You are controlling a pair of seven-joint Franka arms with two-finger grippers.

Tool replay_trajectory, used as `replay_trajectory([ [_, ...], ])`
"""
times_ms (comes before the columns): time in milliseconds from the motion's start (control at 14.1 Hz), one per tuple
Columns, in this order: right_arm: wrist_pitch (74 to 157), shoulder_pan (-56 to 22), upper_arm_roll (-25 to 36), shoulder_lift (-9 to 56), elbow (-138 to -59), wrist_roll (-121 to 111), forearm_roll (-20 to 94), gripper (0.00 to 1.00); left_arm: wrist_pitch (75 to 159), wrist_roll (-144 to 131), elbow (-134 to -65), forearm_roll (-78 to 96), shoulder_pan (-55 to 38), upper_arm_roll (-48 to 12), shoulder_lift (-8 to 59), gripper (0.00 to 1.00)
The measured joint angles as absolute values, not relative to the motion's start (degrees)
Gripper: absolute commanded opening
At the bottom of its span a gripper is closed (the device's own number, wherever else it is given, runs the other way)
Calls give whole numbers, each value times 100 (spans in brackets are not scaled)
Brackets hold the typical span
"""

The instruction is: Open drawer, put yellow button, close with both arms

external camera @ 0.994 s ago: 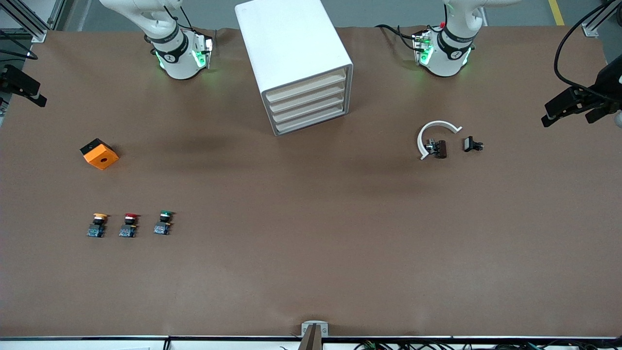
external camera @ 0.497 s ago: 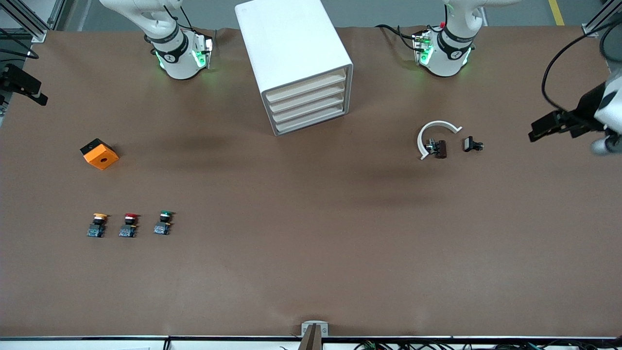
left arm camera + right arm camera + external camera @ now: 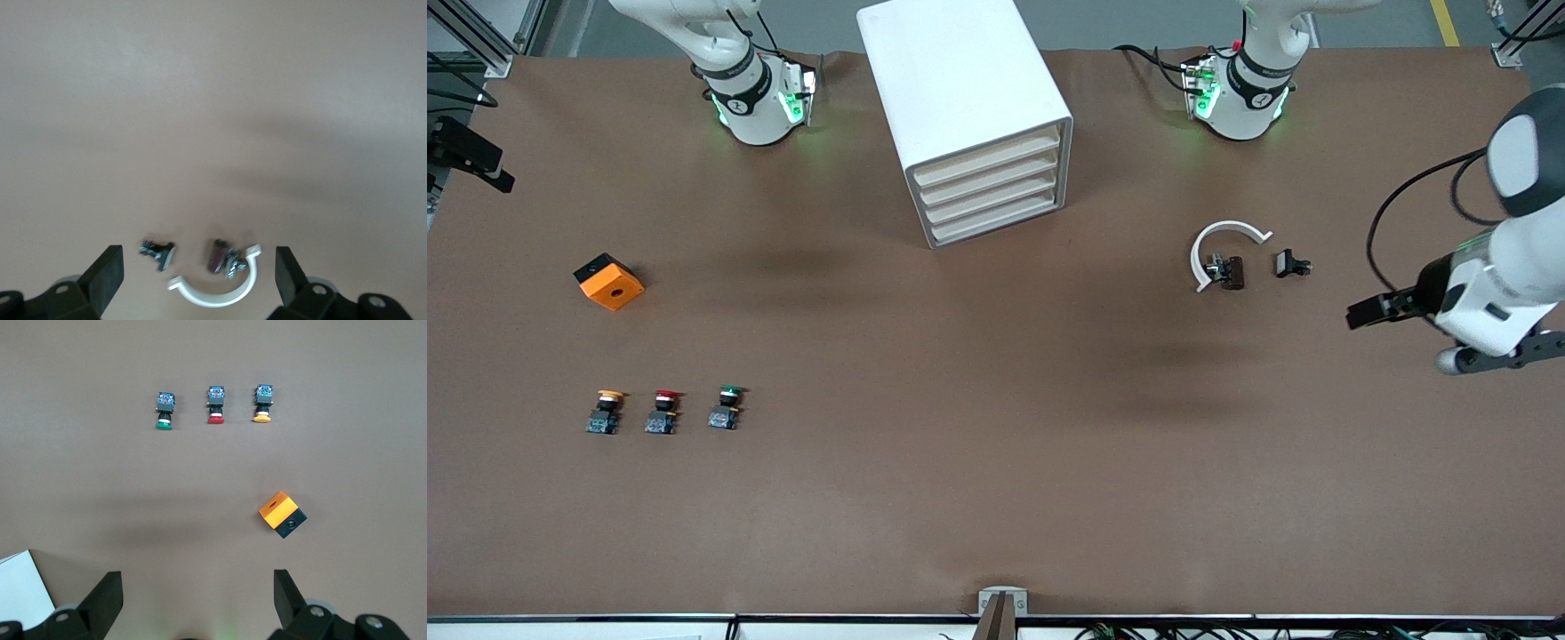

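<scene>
The white cabinet (image 3: 960, 80) stands between the arm bases with all its drawers shut; the drawer (image 3: 987, 161) is the uppermost one. The yellow button (image 3: 607, 408) lies on its side at the right arm's end of a row of three, and also shows in the right wrist view (image 3: 263, 403). My left gripper (image 3: 1371, 312) is open and empty over bare table at the left arm's end, in the left wrist view (image 3: 197, 261) too. My right gripper (image 3: 476, 162) is open and empty over the table's edge at the right arm's end; the right wrist view (image 3: 198, 581) shows it as well.
A red button (image 3: 663, 409) and a green button (image 3: 727, 405) lie beside the yellow one. An orange block (image 3: 609, 281) lies farther from the front camera. A white C-shaped ring (image 3: 1221, 242) and two small dark parts (image 3: 1230, 272) (image 3: 1289, 263) lie near my left gripper.
My left arm has swung in from the table's edge and its gripper now hangs over the table beside the small dark parts. My right arm has not moved. The drawers stay shut.
</scene>
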State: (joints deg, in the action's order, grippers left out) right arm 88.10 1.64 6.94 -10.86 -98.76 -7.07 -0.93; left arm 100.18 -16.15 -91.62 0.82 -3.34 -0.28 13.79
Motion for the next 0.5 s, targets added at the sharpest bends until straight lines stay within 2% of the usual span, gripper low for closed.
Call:
replay_trajectory([
  [497,8869,164,694,-1112,-9849,-707,-93,100,10408,-3436,-9139,69,-1103,-59,1837,100],
])
